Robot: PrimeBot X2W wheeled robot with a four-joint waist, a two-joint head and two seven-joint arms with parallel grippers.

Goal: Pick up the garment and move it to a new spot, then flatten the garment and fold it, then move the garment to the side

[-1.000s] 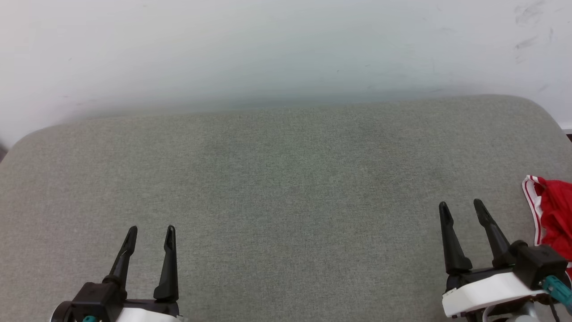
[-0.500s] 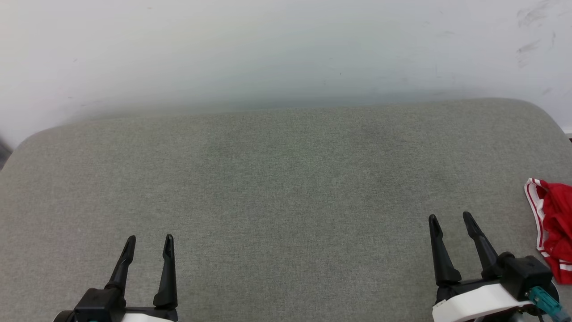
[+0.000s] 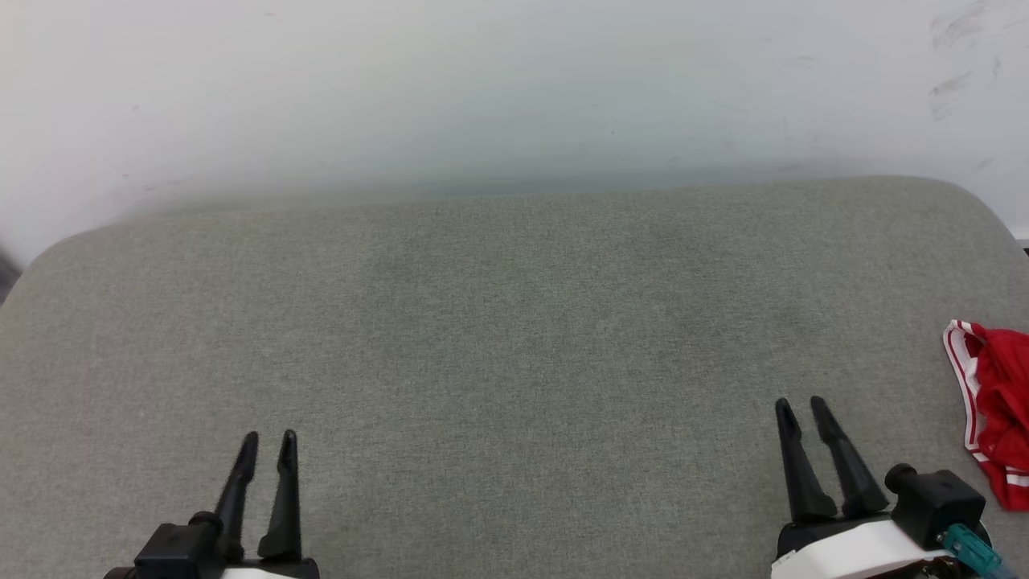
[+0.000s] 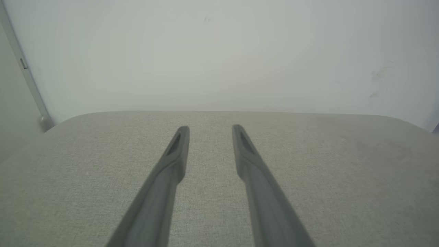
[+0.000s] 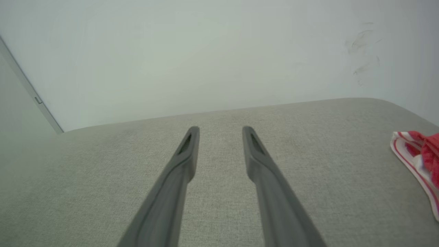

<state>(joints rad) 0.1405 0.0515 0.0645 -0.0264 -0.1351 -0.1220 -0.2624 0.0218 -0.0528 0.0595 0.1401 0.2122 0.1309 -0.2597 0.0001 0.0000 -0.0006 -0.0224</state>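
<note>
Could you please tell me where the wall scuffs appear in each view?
Head: scuffs at top right.
Left wrist: scuffs at right, mid-height.
Right wrist: scuffs at upper right.
Shared landmark: the cushion, its rounded far-right corner beneath them.

Ahead: the grey fabric surface (image 3: 514,322) lies bare in front of my left end effector (image 3: 269,436) and my right end effector (image 3: 800,402); either could pass forward over it.
Between them: a wide bare stretch, free for sideways passes.
Far edge: the white wall (image 3: 514,96) rises directly behind the surface and blocks reach beyond it.
Right edge: the crumpled red garment (image 3: 997,402) lies near my right end effector, not touching it, and bars a sweep to the right.
Left corner: a pale strip (image 4: 29,82) runs up the wall, possibly trim; it is too blurred to tell.
</note>
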